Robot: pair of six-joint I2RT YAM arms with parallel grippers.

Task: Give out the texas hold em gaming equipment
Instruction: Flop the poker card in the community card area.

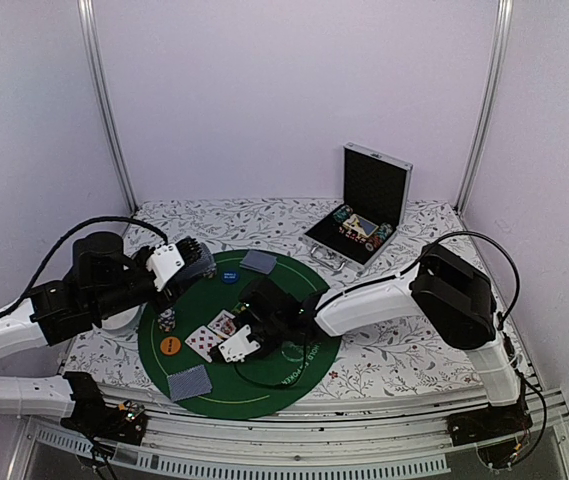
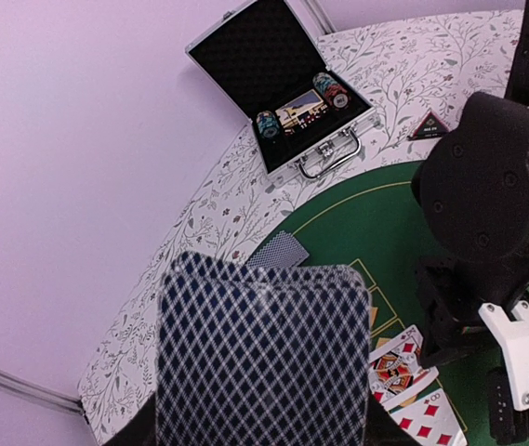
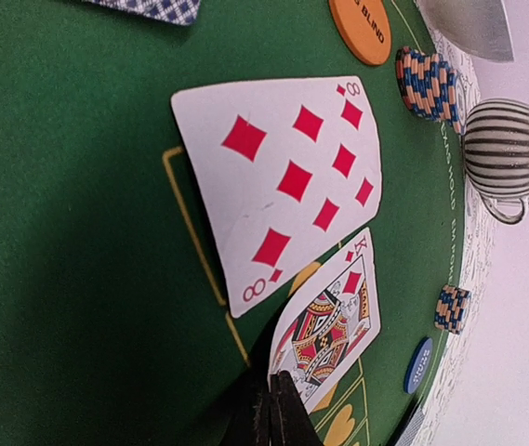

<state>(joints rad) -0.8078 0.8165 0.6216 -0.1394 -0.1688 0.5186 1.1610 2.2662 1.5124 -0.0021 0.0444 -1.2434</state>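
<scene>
My left gripper (image 1: 186, 265) is shut on a deck of grey-blue-backed playing cards (image 2: 264, 353), held above the left rim of the round green mat (image 1: 294, 385); the deck hides its fingers in the left wrist view. My right gripper (image 3: 273, 409) is shut on a corner of the face-up king of diamonds (image 3: 329, 325), which is tipped up off the mat. The eight of diamonds (image 3: 287, 181) lies flat beside it. Face-down cards (image 1: 259, 261) (image 1: 189, 382) lie at the far and near sides of the mat. On the mat sit an orange disc (image 3: 361, 28), a blue disc (image 3: 418, 364) and two chip stacks (image 3: 429, 84) (image 3: 452, 308).
An open metal case (image 2: 283, 102) holding chips and a card box stands at the back right, with a small dark triangle (image 2: 429, 125) near it. A striped cup (image 3: 498, 149) and a white bowl (image 3: 469, 23) stand off the mat's left edge. Frame posts rise at the table's back corners.
</scene>
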